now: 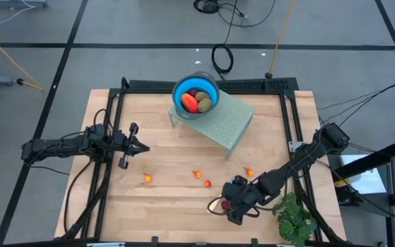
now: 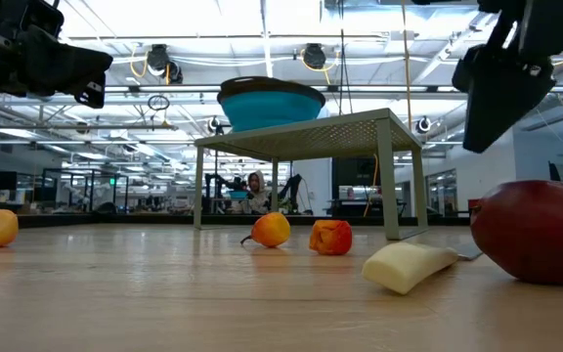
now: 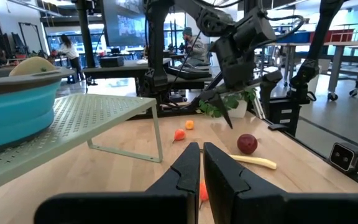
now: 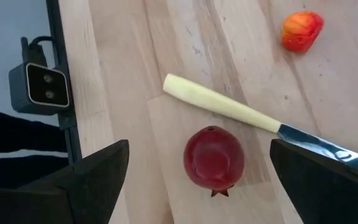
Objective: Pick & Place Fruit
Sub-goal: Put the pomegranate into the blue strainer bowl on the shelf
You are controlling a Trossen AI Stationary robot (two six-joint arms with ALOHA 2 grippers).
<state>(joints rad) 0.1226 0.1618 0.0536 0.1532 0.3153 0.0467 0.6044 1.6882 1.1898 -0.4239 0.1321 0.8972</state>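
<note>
Right gripper: the right gripper hangs over the dark red round fruit at the lower centre of the high view, fingers spread wide with the fruit between them, not yet touching.
Left gripper: the left gripper waits at the left of the table, fingers pressed together, holding nothing.
Fruit placed: several pieces lie in the blue round bowl on the pale green perforated metal stand, upper centre.
Fruit loose: small orange-red pieces are scattered across the lower middle.
Risk: the pale-handled knife lies touching or just beside the red fruit; a descending finger could likely catch the handle, or nudge the ball so it rolls away.
Surface: light wooden plank tabletop, black frame.
Room: open workshop, grey floor, cables, ceiling lights.
</note>
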